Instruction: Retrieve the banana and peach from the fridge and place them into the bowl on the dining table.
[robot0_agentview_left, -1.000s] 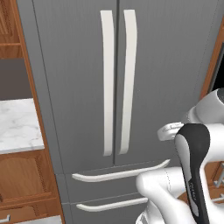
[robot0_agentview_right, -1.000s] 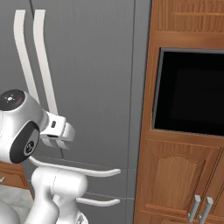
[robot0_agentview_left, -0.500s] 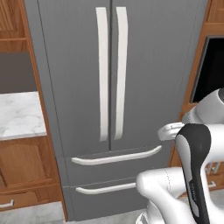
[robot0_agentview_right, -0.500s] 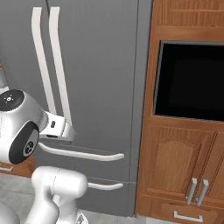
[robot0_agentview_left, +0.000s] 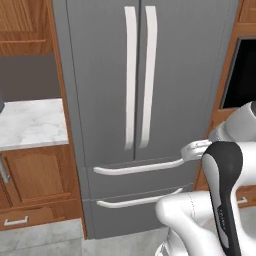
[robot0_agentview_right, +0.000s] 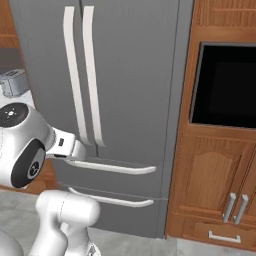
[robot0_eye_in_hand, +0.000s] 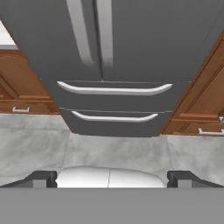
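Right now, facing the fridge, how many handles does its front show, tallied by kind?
Long upright door handles: 2
Curved drawer handles: 2
Total on the fridge: 4

floor: grey tile, fridge stood on it, doors shut | marble counter: toaster seen on it

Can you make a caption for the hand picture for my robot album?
Open jaws look at the closed tall grey fridge and its two lower drawers with curved white handles.
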